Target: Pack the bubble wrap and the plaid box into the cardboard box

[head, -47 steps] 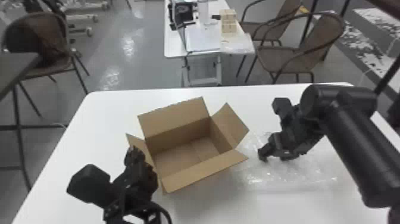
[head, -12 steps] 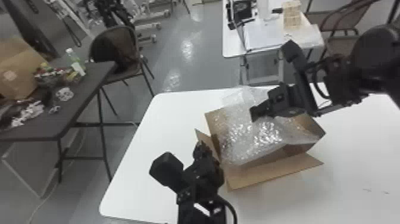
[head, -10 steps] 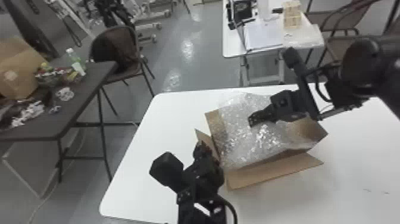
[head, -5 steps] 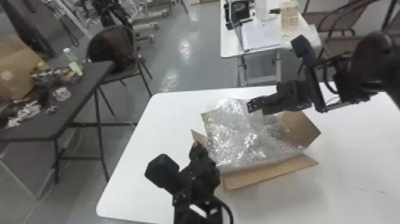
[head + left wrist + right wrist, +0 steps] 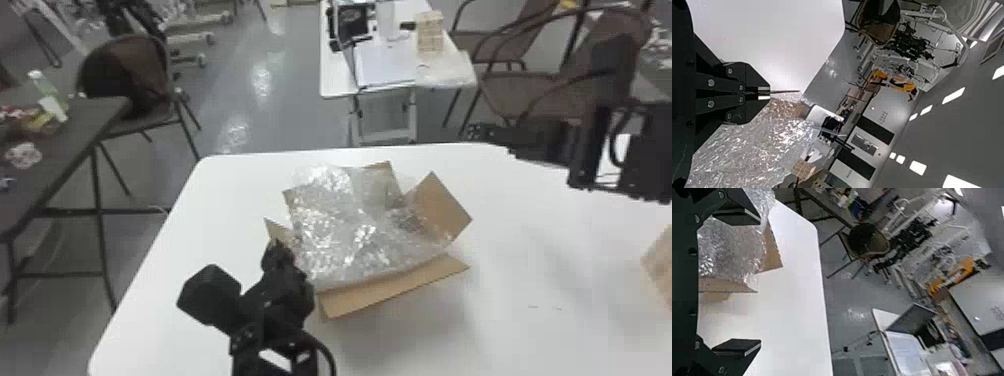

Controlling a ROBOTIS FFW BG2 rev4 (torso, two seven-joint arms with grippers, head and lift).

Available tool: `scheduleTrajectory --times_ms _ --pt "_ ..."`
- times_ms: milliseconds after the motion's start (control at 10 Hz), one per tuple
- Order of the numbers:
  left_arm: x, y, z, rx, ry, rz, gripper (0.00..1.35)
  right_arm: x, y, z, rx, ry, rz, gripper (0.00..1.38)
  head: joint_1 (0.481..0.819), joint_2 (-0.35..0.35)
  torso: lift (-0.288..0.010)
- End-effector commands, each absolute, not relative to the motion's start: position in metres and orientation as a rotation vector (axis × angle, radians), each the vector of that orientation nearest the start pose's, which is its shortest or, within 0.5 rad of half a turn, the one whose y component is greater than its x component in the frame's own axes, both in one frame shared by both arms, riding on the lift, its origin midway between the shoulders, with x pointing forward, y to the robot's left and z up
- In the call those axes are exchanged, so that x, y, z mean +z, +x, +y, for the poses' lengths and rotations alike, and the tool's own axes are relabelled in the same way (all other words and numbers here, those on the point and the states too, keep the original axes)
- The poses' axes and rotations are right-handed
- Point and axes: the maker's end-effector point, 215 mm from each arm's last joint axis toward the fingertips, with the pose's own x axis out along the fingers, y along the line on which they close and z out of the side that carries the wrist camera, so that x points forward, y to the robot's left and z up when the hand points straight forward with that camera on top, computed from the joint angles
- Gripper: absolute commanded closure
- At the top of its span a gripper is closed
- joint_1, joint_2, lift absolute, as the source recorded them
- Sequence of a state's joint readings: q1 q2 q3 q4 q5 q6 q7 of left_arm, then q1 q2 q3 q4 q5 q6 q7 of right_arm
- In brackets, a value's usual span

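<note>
The cardboard box point(image 5: 395, 292) stands with its flaps spread on the white table, and crumpled bubble wrap point(image 5: 350, 230) fills its opening and bulges over the rim. At the box's left flap is my left gripper point(image 5: 276, 244); in the left wrist view the left gripper point(image 5: 770, 93) is closed on the thin flap, seen edge-on, beside the bubble wrap point(image 5: 754, 145). My right gripper point(image 5: 472, 132) is up to the right of the box, past the table's far edge in the head view. The right wrist view shows the right gripper point(image 5: 759, 281) wide open, holding nothing.
A light brown object point(image 5: 661, 267) is cut off at the right edge of the white table point(image 5: 510, 325). Behind stands another small table point(image 5: 335, 75) with papers and equipment. Chairs are farther back, and a dark table point(image 5: 65, 150) with clutter is at the left.
My right gripper has pulled back from the bubble wrap, up and to the right, leaving the wrap on the box. The left arm stays at the flap. The head view has turned slightly right.
</note>
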State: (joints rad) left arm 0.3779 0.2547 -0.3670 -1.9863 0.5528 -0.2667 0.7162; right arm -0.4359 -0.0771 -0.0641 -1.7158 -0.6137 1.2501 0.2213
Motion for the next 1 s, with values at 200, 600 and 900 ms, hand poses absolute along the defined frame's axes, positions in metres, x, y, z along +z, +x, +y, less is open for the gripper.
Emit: scheduleTrajectory --times_ms 200,600,900 --pt "-0.346 0.441 0.229 0.348 -0.533 0.046 1.22 -0.286 0.585 -0.181 0.328 0.458 0.276 0.24 0.695 0.107 -0.099" --pt "-0.345 0.436 0.235 0.36 -0.546 0.031 1.22 -0.307 0.53 -0.245 0.01 0.246 0.033 0.24 0.695 -0.001 -0.099" --pt "-0.345 0.436 0.236 0.361 -0.551 0.028 1.22 -0.299 0.487 -0.243 -0.079 0.061 -0.046 0.24 0.695 -0.018 -0.099"
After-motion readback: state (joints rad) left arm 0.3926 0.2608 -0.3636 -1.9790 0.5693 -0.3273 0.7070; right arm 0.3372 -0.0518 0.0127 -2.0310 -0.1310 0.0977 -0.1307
